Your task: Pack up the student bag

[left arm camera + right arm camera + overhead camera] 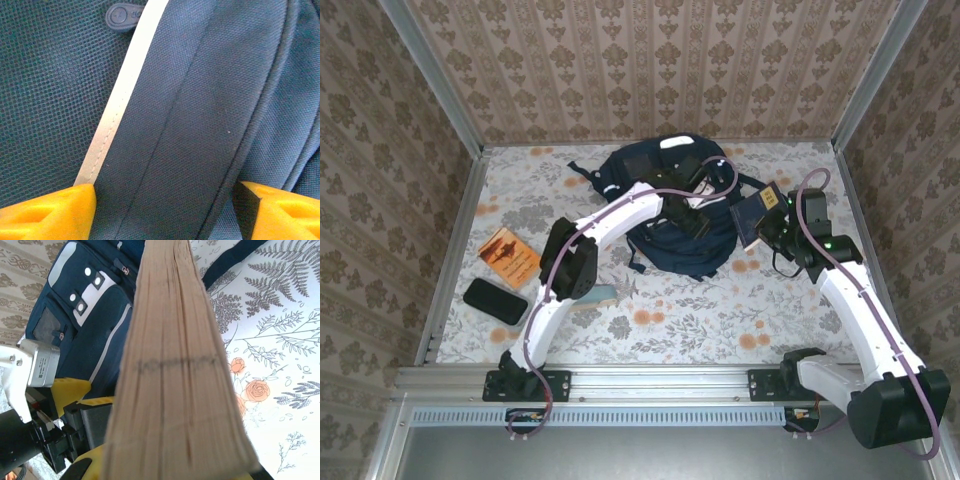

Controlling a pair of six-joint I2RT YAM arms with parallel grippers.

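Closed right tool [776, 228] holds a book [752, 217] just right of the student bag [665, 250].
Bag sits far-centre on the desk [650, 320], left of the book; left tool [165, 212] is spread wide, straddling a bag fold, probably not gripping.

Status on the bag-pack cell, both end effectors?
Left end effector open, straddling a student bag fold. Right end effector shut on book, beside the bag. Left arm lies across bag.
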